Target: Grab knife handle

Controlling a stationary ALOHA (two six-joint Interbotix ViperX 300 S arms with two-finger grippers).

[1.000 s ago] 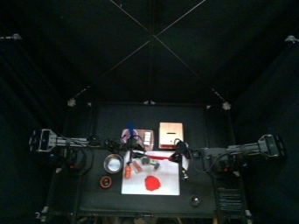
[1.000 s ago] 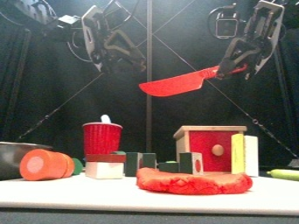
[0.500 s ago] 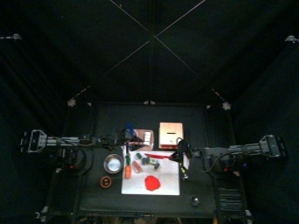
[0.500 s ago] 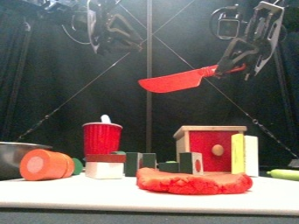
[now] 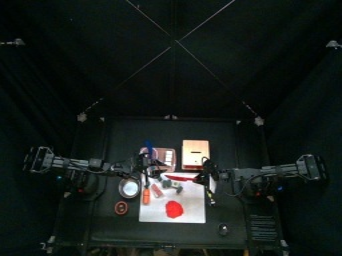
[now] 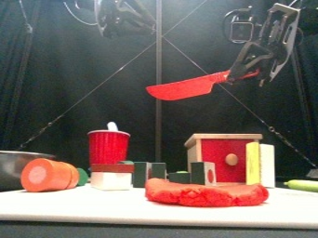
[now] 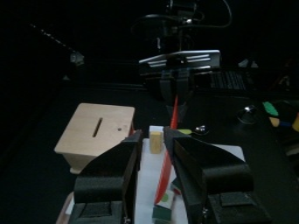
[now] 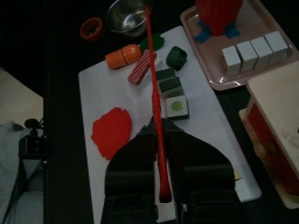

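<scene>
The knife (image 6: 187, 89) hangs in the air in the upper middle of the front view, high above the surface (image 6: 74, 206) and everything standing on it. It looks red along its whole length. My right tool (image 6: 248, 70), in the upper right, is pressed narrow and pinches the knife by its right-hand end. So the knife handle (image 6: 232, 77) sits at those jaws, partly hidden by them, and I can see that it is red like the blade.

The long axis slopes gently, with the handle end higher at the right and the blade tip lower and pointing toward the frame's left. My left tool (image 6: 118, 14) is at the top left, above the tip and apart from it, with its jaws spread wide and nothing between them. Seen from the left wrist, the knife is almost end-on, a thin red line running up between my open jaws toward the right tool beyond.

The right arm comes down from the upper right with its wrist angled down and leftward. The left wrist is turned to sight along the blade. I judge that the handle lies at the far end from my left tool, so reaching it means passing beside the blade.
</scene>
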